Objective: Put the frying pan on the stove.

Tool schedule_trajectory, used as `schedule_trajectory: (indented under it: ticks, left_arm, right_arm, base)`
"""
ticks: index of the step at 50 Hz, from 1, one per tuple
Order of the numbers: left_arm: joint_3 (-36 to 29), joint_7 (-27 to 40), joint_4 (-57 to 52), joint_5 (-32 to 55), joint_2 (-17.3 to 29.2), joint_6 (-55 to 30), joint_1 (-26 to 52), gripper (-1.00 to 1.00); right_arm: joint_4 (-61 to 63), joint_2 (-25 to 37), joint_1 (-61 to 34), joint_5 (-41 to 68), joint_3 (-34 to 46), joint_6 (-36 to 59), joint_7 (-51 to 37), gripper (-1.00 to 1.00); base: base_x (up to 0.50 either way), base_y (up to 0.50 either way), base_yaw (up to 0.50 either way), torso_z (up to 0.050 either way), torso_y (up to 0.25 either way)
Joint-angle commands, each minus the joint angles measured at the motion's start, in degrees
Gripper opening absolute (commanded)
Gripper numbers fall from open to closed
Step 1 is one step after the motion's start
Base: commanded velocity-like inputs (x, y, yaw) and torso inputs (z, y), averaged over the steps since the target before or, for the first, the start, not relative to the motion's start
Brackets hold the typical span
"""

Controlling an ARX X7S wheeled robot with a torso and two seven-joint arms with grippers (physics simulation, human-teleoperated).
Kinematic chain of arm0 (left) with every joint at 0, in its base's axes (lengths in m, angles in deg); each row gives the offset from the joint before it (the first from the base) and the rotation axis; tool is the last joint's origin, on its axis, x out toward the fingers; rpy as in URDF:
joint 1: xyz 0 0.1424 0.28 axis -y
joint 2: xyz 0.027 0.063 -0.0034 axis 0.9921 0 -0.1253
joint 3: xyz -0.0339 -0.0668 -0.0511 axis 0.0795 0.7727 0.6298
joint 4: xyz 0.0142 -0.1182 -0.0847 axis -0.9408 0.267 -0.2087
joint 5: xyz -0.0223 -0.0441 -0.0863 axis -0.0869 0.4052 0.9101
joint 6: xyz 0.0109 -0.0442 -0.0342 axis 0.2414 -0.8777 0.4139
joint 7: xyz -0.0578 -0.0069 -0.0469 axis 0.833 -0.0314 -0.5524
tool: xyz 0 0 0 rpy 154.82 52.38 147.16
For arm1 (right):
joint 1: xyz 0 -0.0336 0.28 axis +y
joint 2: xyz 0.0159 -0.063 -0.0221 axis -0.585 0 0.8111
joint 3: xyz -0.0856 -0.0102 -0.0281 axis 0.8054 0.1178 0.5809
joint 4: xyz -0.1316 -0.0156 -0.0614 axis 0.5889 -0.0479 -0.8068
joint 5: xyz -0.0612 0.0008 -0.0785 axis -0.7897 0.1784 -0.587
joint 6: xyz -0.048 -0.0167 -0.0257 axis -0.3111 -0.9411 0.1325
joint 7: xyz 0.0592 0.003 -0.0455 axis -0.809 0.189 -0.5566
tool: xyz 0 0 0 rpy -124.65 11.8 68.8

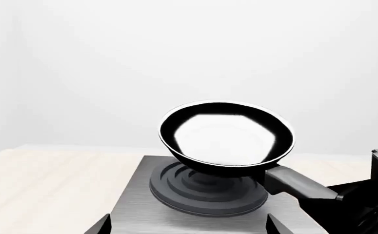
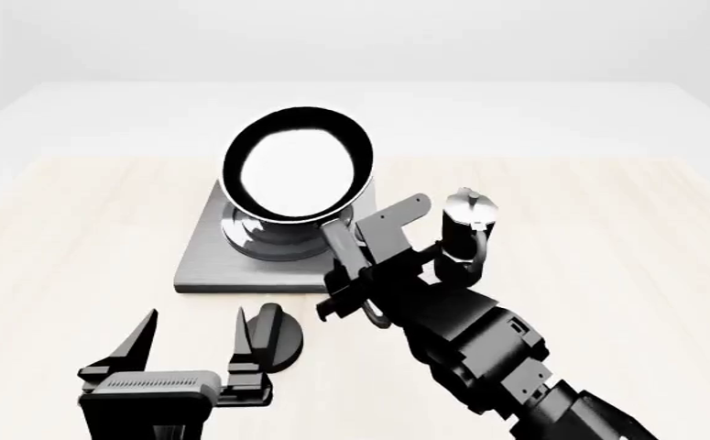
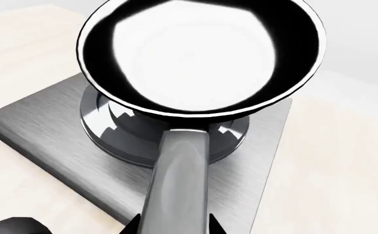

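The right end effector is clamping the frying pan by its handle, holding it tilted just beyond itself, over the stove; the left end effector is hanging spread, holding nothing.

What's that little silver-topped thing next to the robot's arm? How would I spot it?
Start at the grey stove on the wooden table. Right of it, past the right arm, stands the moka pot: small, upright, black with a silver top, unlike the wide frying pan.

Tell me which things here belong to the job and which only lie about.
Job: glossy black round frying pan; flat square grey metal stove; right gripper holding the pan's handle.
Lying about: small black-and-silver moka pot; small black round knob; open left gripper.
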Motion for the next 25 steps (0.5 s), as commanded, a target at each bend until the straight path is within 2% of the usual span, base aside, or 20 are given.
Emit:
schedule_trajectory:
  ticks: [1, 25]
  left_arm:
    - [0.0, 0.1, 0.0, 0.2, 0.1, 0.0, 0.0, 1.0]
    - [-0.3, 0.4, 0.2, 0.2, 0.3, 0.2, 0.2, 1.0]
  right_arm:
    - [-0.9, -1.2, -1.9, -4.0, -1.1, -1.4, 0.4, -1.0]
    - [-5.0, -2.9, -1.5, -4.7, 0.0, -3.9, 1.5, -1.0]
  base:
    - [0.0, 0.0, 0.0, 0.0, 0.01]
    - [0.0, 0.0, 0.0, 0.0, 0.002]
